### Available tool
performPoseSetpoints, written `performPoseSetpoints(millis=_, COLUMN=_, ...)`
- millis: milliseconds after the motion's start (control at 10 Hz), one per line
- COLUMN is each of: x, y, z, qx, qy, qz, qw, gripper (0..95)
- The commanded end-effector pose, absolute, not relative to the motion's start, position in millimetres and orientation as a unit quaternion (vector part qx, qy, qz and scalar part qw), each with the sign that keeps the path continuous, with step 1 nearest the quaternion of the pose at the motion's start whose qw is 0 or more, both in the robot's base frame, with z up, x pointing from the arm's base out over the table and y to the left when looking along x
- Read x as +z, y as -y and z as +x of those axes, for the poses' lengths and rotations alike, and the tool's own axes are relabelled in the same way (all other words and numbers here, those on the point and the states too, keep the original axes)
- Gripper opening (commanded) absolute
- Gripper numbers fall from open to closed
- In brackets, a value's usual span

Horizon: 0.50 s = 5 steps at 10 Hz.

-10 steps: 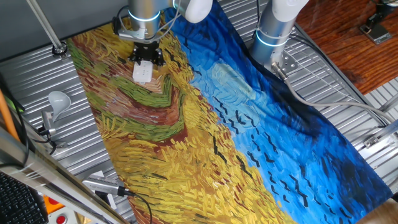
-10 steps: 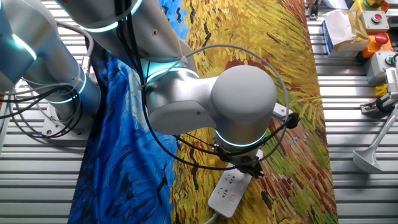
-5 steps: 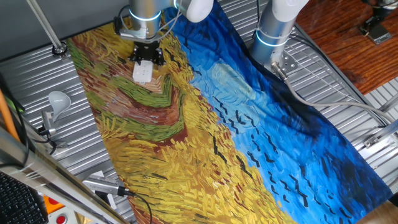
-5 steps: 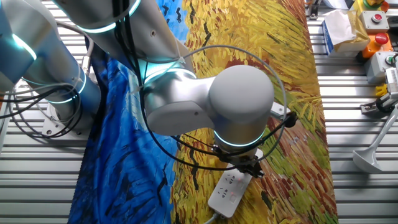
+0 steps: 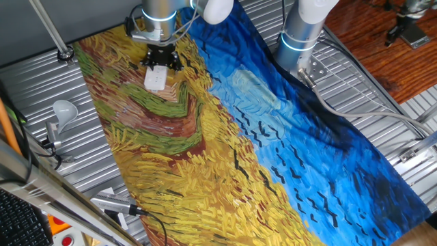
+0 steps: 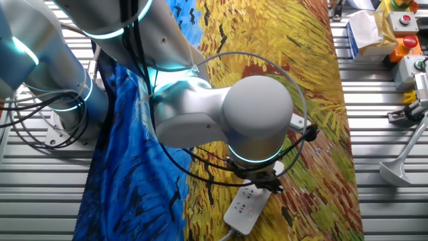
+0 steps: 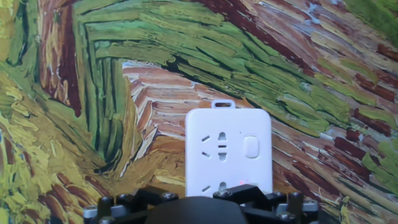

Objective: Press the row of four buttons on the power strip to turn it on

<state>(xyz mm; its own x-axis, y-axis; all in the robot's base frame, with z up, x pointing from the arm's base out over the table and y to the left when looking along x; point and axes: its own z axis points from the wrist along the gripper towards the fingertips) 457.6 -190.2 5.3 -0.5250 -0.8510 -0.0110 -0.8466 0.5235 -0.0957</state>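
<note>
The power strip point(image 5: 156, 80) is a white bar lying on the painted cloth in the upper left of one fixed view. In the other fixed view, the power strip point(image 6: 245, 206) lies near the bottom edge. My gripper point(image 5: 160, 61) hangs straight over one end of it and covers that part. The hand view shows the power strip point(image 7: 228, 146) with socket holes and one pale oblong button point(image 7: 251, 147) at its right side. A small red glow point(image 7: 241, 183) sits just ahead of my gripper's black body point(image 7: 202, 204). The other buttons lie hidden under it. No view shows the fingertips.
The painted cloth point(image 5: 225, 137) covers the slatted metal table. A white lamp point(image 5: 63, 109) stands at the left edge; the same lamp point(image 6: 400, 166) shows at the right of the other fixed view. Boxes with red buttons point(image 6: 404, 21) sit in that view's top right corner. Metal tools point(image 5: 113, 203) lie at the front.
The wrist has shifted slightly sideways over the power strip. The strip itself lies where it was.
</note>
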Motion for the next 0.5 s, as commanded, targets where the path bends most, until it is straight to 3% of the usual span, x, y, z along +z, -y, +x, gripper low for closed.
performPoseSetpoints(millis=100, x=-1.8, y=190.0, z=457.5, qx=-0.04, qy=-0.873, qz=-0.486, qw=0.025, gripper=95.0)
performPoseSetpoints(millis=500, x=35.0, y=184.5, z=452.0, qx=-0.038, qy=-0.875, qz=-0.483, qw=0.005, gripper=95.0)
